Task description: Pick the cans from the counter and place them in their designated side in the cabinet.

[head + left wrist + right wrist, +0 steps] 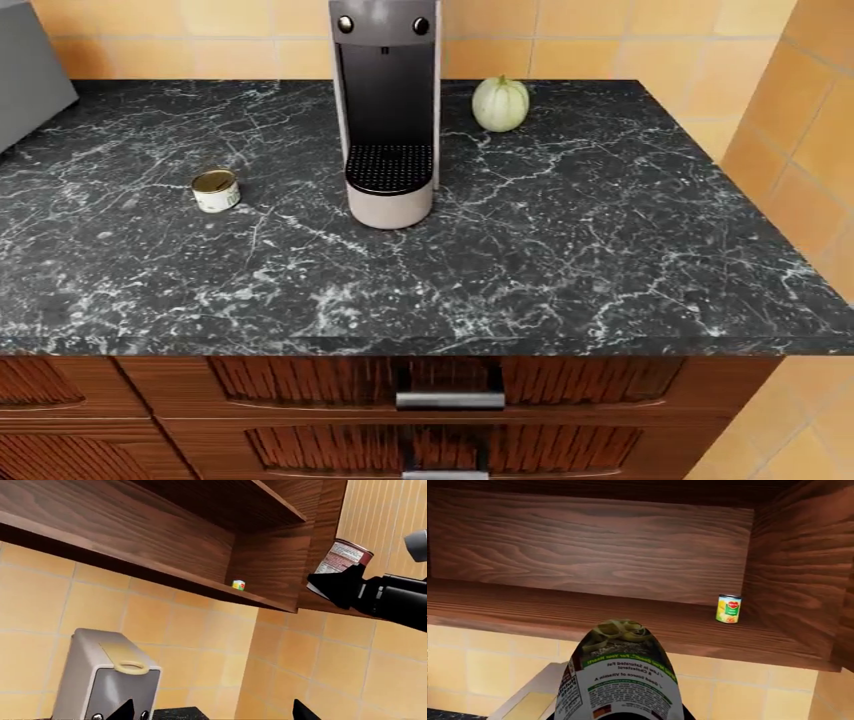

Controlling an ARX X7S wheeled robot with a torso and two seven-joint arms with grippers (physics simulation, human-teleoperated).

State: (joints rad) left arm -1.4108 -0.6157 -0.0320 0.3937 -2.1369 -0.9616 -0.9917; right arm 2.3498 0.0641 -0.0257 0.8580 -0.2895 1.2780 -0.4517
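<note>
Tan tiles back a dark wood cabinet [594,545] whose open shelf already holds a small yellow can [728,609]. The right gripper [363,591] is clamped around the tall can [620,680], which sits just short of the shelf's front edge. Rigid, smooth-sided, probably slippery: mid-body is the sensible hold. The short can [215,190] waits on the counter [601,250], well below. The left gripper [213,712] holds nothing, fingers spread.

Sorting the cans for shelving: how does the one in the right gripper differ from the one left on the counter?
The tall white-and-green labelled can is gripped by the right gripper and raised at the wooden cabinet; the short squat gold-lidded can stands untouched on the black marble counter. One is tall with dense label print, the other low and pale. Both are cylinders.
</note>
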